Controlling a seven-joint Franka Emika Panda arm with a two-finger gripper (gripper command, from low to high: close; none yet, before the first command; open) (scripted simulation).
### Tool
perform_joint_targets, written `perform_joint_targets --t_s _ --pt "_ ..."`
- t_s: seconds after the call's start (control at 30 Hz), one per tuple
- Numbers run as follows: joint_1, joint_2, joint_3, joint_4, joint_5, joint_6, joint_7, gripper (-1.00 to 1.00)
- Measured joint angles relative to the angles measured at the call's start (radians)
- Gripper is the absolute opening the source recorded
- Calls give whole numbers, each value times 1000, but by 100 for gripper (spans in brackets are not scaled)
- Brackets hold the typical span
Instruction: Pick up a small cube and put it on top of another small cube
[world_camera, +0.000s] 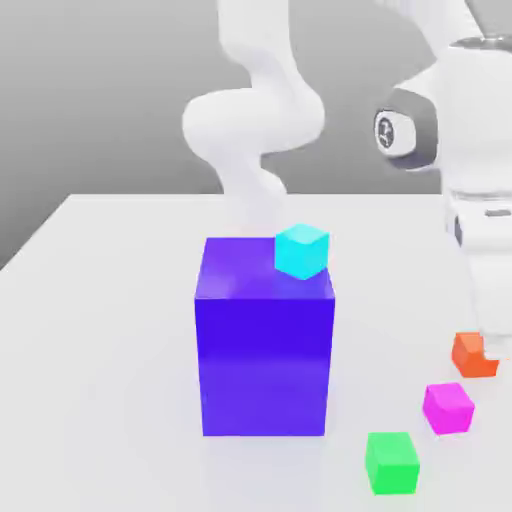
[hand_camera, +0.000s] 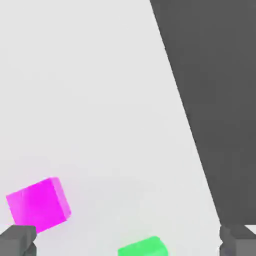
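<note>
A white bench (world_camera: 110, 300) against a grey backdrop carries a large blue block (world_camera: 265, 350) with a cyan cube (world_camera: 301, 250) on its top at about one o'clock, and orange (world_camera: 472, 354), magenta (world_camera: 448, 407) and green (world_camera: 391, 461) cubes on the bench at the block's four o'clock. The approach step is judged to be in hand; a descent centred over one small cube is called for next. The tool (hand_camera: 128, 242) is spread wide, holding and touching nothing.

You had a white table (world_camera: 110, 330), a big blue block (world_camera: 265, 350) standing near its middle, an orange cube (world_camera: 470, 355), a magenta cube (world_camera: 447, 407) and a green cube (world_camera: 391, 461) lying in a row toward the exterior view's right, each apart from the next.
</note>
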Motion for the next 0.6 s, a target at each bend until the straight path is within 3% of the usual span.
perform_joint_targets --t_s 0.13,0.27,0.3,0.6 --pt "34 141 5 -28 -90 82 -57 0" --pt "53 287 -13 -6 -119 194 -50 0" --pt "56 315 -16 0 -121 217 -48 -100" --pt "52 265 -11 -10 -119 175 -51 -100"
